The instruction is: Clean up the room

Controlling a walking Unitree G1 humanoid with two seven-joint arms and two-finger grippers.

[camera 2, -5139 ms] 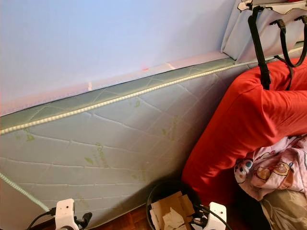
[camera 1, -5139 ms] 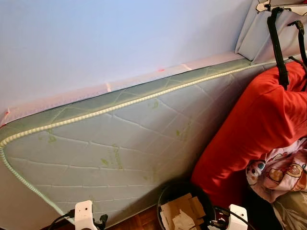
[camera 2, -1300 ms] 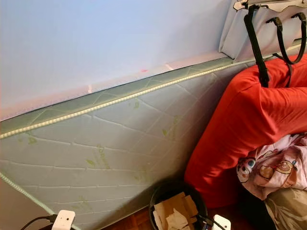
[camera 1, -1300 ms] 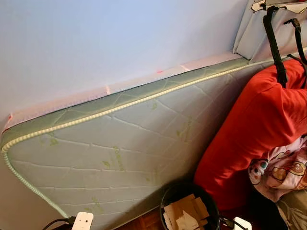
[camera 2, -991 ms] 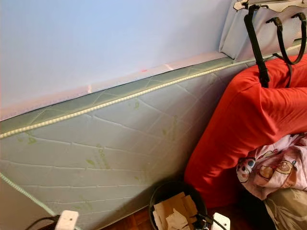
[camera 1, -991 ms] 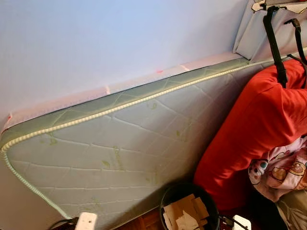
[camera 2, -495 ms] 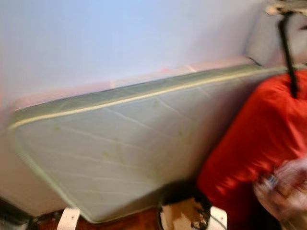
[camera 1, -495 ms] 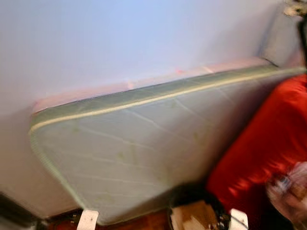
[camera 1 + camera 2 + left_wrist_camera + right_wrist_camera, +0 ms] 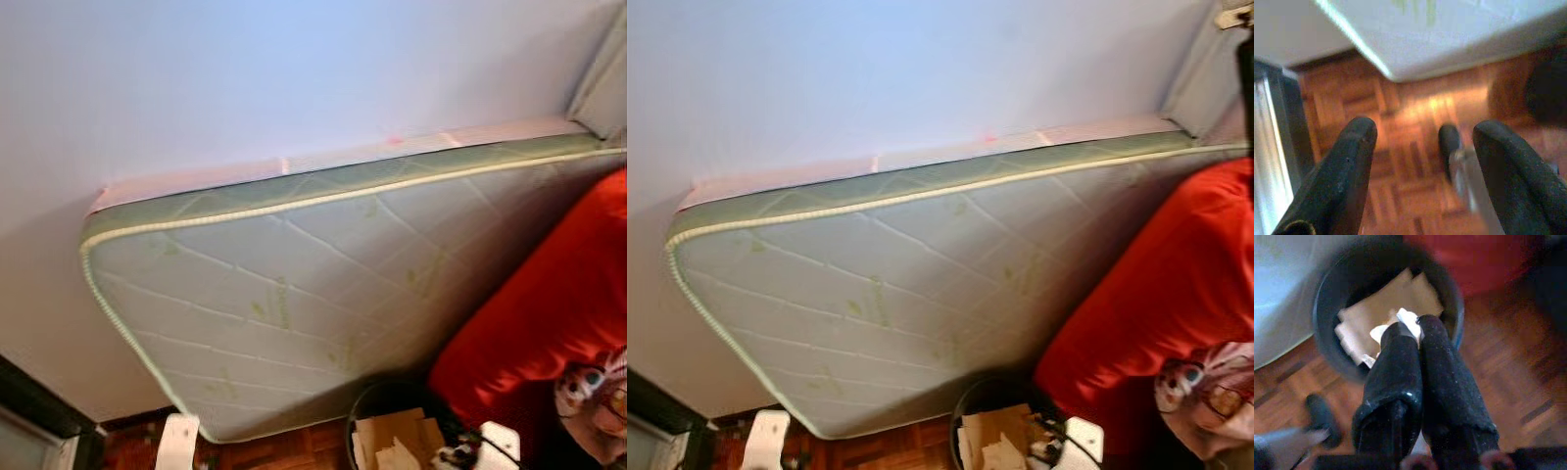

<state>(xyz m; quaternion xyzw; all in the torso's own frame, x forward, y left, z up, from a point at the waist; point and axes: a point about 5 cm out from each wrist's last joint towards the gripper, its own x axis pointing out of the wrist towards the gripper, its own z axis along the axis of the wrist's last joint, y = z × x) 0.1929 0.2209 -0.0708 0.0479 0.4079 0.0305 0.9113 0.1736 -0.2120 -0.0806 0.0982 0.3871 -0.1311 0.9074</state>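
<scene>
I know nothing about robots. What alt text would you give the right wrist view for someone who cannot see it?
The right end effector, its two black fingers pressed together on a scrap of white paper, hangs over a round dark bin holding brown cardboard. The bin stands on a wooden parquet floor.

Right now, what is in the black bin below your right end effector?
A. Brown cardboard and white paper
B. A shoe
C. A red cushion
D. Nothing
A. The right wrist view shows the bin holding brown cardboard and white paper, under the shut right end effector.
</scene>
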